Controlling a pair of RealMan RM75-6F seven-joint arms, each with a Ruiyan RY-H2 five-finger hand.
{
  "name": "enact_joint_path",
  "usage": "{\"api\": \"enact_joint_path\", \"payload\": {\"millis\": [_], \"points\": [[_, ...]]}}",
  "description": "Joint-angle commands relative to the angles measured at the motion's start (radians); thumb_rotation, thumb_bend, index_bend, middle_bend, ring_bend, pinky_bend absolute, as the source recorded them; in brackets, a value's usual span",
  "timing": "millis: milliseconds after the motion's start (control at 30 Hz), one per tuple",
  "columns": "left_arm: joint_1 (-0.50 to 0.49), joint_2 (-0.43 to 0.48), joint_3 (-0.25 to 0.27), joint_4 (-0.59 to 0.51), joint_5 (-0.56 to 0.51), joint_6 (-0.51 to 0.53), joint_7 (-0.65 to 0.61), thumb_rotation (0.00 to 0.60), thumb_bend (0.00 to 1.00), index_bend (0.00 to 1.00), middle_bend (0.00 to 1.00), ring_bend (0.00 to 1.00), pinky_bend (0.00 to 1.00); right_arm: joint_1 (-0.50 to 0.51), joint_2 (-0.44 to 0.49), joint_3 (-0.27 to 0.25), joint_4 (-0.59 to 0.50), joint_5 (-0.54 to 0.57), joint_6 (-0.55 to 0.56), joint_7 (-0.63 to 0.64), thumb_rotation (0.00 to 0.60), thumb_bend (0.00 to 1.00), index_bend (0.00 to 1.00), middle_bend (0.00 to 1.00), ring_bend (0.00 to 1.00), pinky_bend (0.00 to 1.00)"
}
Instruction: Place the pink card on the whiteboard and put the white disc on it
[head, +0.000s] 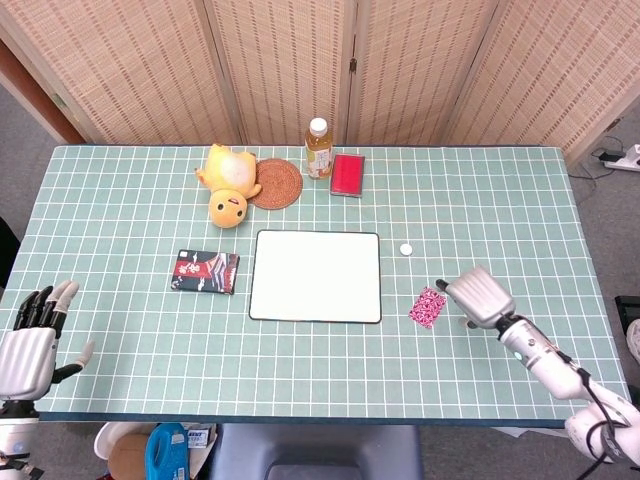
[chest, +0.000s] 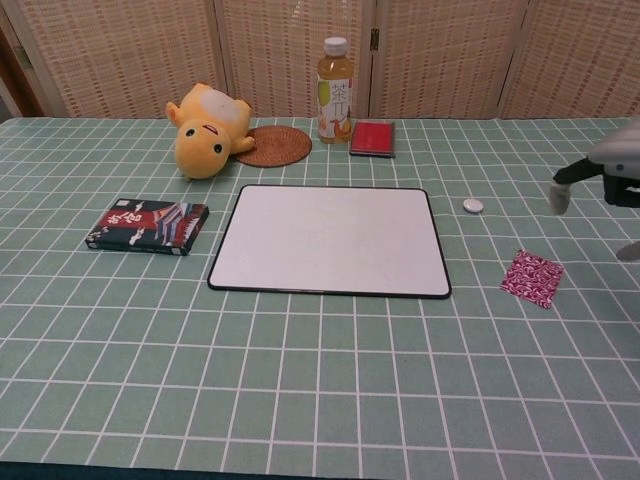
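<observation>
The card (head: 428, 307) is seen just left of the empty, spread-fingered right hand (head: 480, 297), far nearer than the idle, open left hand (head: 28, 350).

Bare cloth rings the pink card (head: 427, 307) (whiteboard (head: 315, 276) unobstructed).

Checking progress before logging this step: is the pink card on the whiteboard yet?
No, in the head view the pink card lies on the table to the right of the whiteboard, apart from it.
</observation>
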Motion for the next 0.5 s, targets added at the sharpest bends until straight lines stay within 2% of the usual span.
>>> {"api": "enact_joint_path", "payload": {"millis": [33, 500], "points": [[0.002, -0.002, 0.001, 0.0, -0.002, 0.0, 0.003, 0.6, 0.32, 0.0, 0.0, 0.0, 0.0, 0.037, -0.051, -0.011, 0.05, 0.006, -0.046, 0.004, 0.6, 0.14, 0.33, 0.95, 1.0, 1.0], [0.007, -0.009, 0.002, 0.006, -0.013, -0.003, 0.007, 0.6, 0.32, 0.0, 0.0, 0.0, 0.0, 0.128, -0.169, -0.04, 0.191, 0.022, -0.146, 0.025, 0.6, 0.15, 0.33, 0.94, 1.0, 1.0]]}}
